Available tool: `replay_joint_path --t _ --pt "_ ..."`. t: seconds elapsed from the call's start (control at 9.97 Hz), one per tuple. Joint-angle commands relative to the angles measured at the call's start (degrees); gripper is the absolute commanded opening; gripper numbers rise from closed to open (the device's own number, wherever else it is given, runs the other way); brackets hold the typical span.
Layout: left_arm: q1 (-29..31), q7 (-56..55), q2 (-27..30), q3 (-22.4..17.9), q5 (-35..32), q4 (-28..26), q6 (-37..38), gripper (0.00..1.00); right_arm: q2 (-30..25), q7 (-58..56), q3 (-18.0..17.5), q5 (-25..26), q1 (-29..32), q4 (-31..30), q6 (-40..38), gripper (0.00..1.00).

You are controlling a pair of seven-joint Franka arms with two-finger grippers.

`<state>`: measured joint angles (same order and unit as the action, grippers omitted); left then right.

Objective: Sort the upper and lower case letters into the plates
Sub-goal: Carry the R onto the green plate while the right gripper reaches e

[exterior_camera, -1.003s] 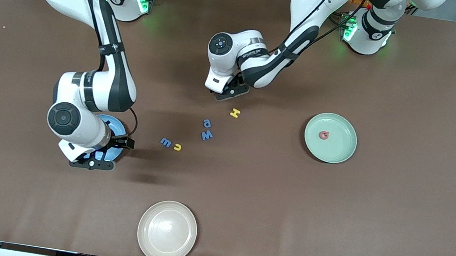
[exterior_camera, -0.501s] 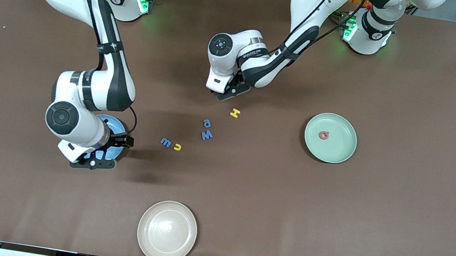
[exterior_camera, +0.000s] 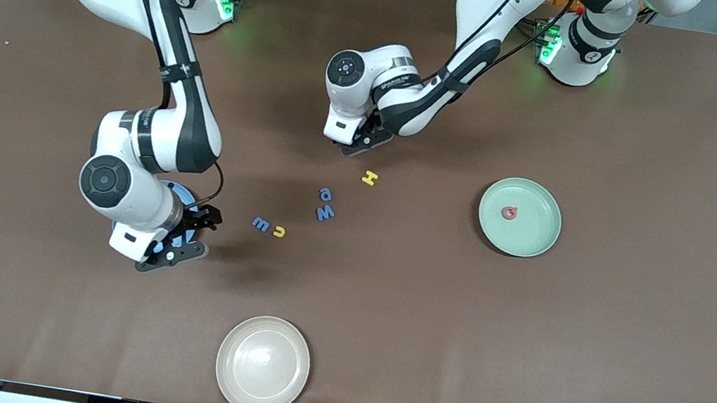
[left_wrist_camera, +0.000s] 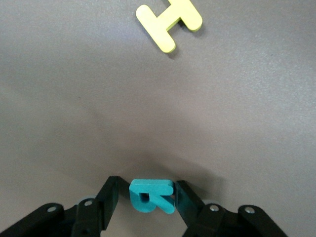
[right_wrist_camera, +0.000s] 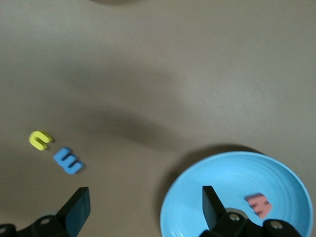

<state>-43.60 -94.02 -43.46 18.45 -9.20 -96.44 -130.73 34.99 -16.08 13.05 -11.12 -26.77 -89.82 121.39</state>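
Pick-up step: left gripper (left_wrist_camera: 150, 207) jaws closing on teal R (left_wrist_camera: 150, 196), upper centre, next to mint plate (exterior_camera: 540, 246); right gripper (right_wrist_camera: 143, 210) open over blue plate (right_wrist_camera: 276, 170).

We count eight small flat foam letters: three blue ones (exterior_camera: 325, 212), two yellow ones (exterior_camera: 370, 177), one teal one (left_wrist_camera: 151, 196) and two red ones (exterior_camera: 509, 213). We see three round shallow plates, one blue (right_wrist_camera: 237, 192), one pale mint green (exterior_camera: 535, 235) and one cream-white (exterior_camera: 263, 365).
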Motion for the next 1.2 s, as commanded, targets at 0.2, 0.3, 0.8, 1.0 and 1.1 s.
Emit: replay_joint_path --t 0.2,0.3,0.8,1.0,1.1 --pt "0.0 -0.3 1.6 0.0 1.1 -0.6 1.1 0.35 -0.9 -1.8 -0.4 -1.6 -2.9 -1.6 3.0 1.0" --pt "0.0 -0.2 1.9 0.0 1.1 -0.6 1.3 0.32 -0.9 -1.8 -0.5 -1.7 -3.4 -1.6 3.0 1.0" --pt "3.3 7.3 7.5 0.4 5.2 -0.5 10.9 0.32 -1.0 5.2 -0.5 -2.2 -7.5 -1.9 3.2 1.0" --pt "6.3 14.7 9.3 0.4 7.6 -0.8 16.4 0.32 -1.4 7.5 -0.5 -2.2 -9.2 -2.5 3.2 1.0" --pt "8.5 18.1 9.8 0.4 7.5 -0.9 19.4 0.32 -1.4 11.2 -0.4 -2.1 -11.3 -2.8 3.4 1.0"
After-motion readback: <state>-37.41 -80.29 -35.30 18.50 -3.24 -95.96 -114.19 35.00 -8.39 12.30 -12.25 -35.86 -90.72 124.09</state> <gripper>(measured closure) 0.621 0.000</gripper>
